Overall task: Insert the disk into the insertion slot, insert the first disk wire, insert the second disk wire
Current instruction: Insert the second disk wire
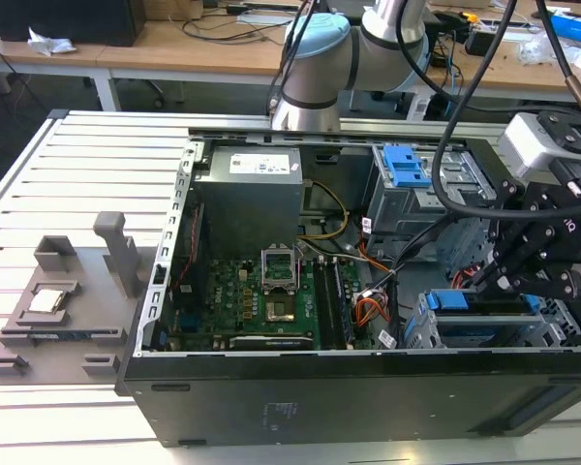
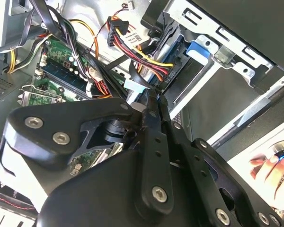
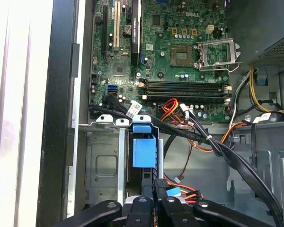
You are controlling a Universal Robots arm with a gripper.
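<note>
Already the disk (image 1: 484, 312) is seen seated low in the insertion slot (image 1: 421, 334), at the lower right of the exterior view, its blue carrier edge (image 3: 144, 149) showing at lower centre of the first wrist view. Just above it the gripper (image 1: 508, 276) is held, black and angular, at the right edge of the exterior view. In the second wrist view the gripper's fingers (image 2: 154, 116) are pressed together at centre frame, seemingly pinched on a flat black cable end with a pale blue tab (image 2: 137, 84); whether anything is truly clamped cannot be told for certain. A bundle of red, yellow and black wires (image 2: 142, 56) is draped close beside it. Further out, the green motherboard (image 1: 271, 300) fills the case floor and the grey power supply (image 1: 252, 189) sits at upper centre. A person's hand (image 2: 270, 172) is visible at the lower right of the second wrist view.

As a judgement, the risk lies in the crowded wiring: a connector brought in tilted could jam or bend, and loose wires could be snagged by the fingers.
</note>
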